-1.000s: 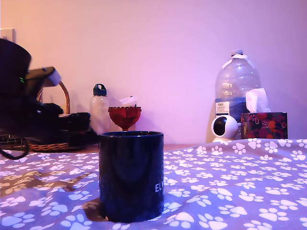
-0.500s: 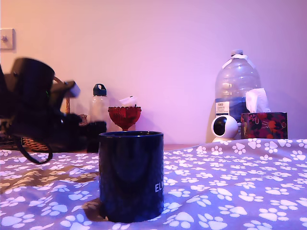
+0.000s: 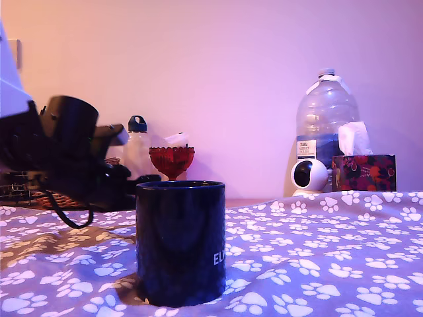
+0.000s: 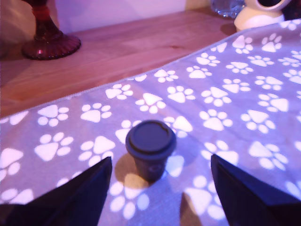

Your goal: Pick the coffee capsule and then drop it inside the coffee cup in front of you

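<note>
My gripper (image 4: pixel 157 188) is spread wide. The coffee capsule (image 4: pixel 150 149) stands upright at lower centre, between the fingers. Probably light, rigid, slick: grasp the body below its rim.

Bulky black arm (image 3: pixel 63 155) with a looping black cable, seemingly white-topped; dark tapered tool (image 4: pixel 160 188) fingers.

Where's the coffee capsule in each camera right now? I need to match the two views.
Exterior view: the coffee capsule is not visible; the coffee cup fills the foreground.
Wrist view: coffee capsule stands upright on the paw-print cloth, ahead of the open gripper, between its fingers.
Shared landmark: the red goblet.
</note>
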Action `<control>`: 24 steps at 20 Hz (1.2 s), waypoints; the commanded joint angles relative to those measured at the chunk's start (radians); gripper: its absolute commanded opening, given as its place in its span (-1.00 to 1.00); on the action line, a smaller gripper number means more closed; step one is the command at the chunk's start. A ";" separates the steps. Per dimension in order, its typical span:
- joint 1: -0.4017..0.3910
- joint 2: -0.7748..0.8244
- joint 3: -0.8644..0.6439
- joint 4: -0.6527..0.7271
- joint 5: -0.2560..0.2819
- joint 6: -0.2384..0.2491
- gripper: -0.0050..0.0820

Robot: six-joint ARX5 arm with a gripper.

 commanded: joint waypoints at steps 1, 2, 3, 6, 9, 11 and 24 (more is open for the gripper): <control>0.003 0.047 0.029 -0.011 0.002 0.005 0.51; 0.003 0.063 0.050 -0.026 0.005 0.005 0.51; 0.003 0.076 0.070 -0.050 0.010 0.005 0.51; 0.004 0.103 0.102 -0.066 0.012 0.005 0.51; 0.005 0.117 0.114 -0.067 0.012 0.005 0.51; 0.007 0.121 0.116 -0.069 0.013 0.005 0.51; 0.008 0.121 0.116 -0.074 0.046 0.012 0.03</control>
